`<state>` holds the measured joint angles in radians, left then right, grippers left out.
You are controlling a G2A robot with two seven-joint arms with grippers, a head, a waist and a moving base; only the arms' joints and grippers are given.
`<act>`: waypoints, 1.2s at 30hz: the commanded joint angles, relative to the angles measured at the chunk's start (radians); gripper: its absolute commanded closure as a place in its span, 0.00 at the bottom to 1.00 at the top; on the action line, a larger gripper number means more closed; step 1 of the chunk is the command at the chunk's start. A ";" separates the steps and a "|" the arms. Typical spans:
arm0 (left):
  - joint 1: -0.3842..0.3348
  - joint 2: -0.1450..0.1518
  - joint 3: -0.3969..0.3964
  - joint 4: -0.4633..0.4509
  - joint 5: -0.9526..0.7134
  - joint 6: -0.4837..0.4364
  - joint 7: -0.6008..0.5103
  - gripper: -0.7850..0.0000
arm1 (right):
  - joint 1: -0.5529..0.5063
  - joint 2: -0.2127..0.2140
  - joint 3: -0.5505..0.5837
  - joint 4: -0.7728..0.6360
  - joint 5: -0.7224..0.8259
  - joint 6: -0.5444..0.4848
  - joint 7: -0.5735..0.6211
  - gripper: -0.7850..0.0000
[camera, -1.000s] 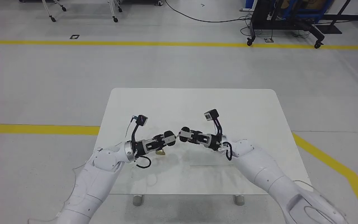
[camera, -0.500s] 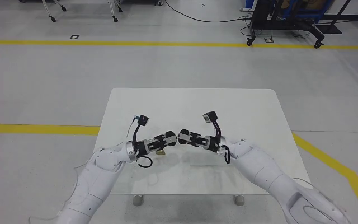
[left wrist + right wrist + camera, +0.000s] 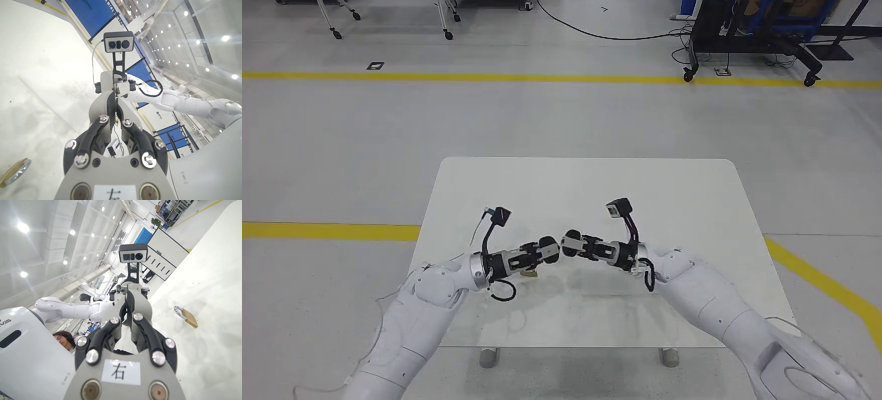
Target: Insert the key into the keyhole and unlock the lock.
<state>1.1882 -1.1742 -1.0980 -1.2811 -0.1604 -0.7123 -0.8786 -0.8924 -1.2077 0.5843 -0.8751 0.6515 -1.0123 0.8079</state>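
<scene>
So both arms are up off the white bench point(image 3: 662, 190), tips almost nose to nose over the middle of it. The left tool point(image 3: 554, 247) has its fingers pressed together, and the right tool point(image 3: 566, 241) facing it is pinched closed too. From the left wrist cam there's a thin silvery sliver at the tip of the left tool point(image 3: 115, 98) that could be the key, but honestly I can't tell, or say which side really has it. The brass padlock with the silver shackle point(image 3: 530, 270) lies flat on the bench, just on the near side of the left tool and a touch to its left, with nothing holding it. The right wrist cam shows it well point(image 3: 186, 316), and the shackle looks closed. My read is that this is the key-handling bit, passing or regripping it between the two tools, and insertion hasn't started. Next I reckon one tool has to go down and pin the padlock, then the other lines the key up dead straight with the keyhole. Any tilt and it'll just shove the padlock along the bench.
</scene>
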 commanded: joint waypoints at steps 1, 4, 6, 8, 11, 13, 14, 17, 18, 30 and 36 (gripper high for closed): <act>0.000 0.001 0.002 -0.001 0.003 -0.002 0.000 1.00 | -0.002 0.000 0.001 0.001 0.000 0.000 0.000 0.38; -0.002 0.003 0.003 0.000 0.012 -0.002 -0.001 1.00 | -0.003 0.001 0.000 0.004 0.002 0.000 0.000 0.00; -0.003 0.004 0.005 -0.003 0.027 0.002 0.008 1.00 | -0.002 0.000 -0.003 0.007 0.005 0.000 0.000 0.00; -0.003 0.004 0.004 -0.005 0.035 0.005 0.020 1.00 | -0.002 0.000 -0.003 0.007 0.005 0.000 0.000 0.00; 0.002 0.006 -0.012 -0.005 0.030 0.019 0.068 1.00 | -0.002 0.000 -0.003 0.007 0.005 0.000 0.000 0.00; 0.003 0.006 -0.013 -0.005 0.029 0.021 0.069 1.00 | -0.002 0.000 -0.003 0.007 0.005 0.000 0.000 0.00; 0.003 0.006 -0.013 -0.005 0.029 0.021 0.069 1.00 | -0.002 0.000 -0.003 0.007 0.005 0.000 0.000 0.00; 0.003 0.006 -0.013 -0.005 0.029 0.021 0.069 1.00 | -0.002 0.000 -0.003 0.007 0.005 0.000 0.000 0.00; 0.003 0.006 -0.013 -0.005 0.029 0.021 0.069 1.00 | -0.002 0.000 -0.003 0.007 0.005 0.000 0.000 0.00; 0.026 0.024 -0.011 -0.067 0.079 0.037 -0.042 1.00 | 0.069 0.042 0.043 0.023 -0.232 0.106 0.106 0.00; 0.007 0.032 0.019 -0.070 0.075 0.064 -0.176 1.00 | 0.048 0.113 0.084 -0.065 -0.314 0.194 0.194 0.00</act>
<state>1.2010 -1.1427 -1.0867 -1.3526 -0.0848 -0.6544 -1.0305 -0.8322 -1.1066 0.6626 -0.9090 0.3359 -0.8286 0.9916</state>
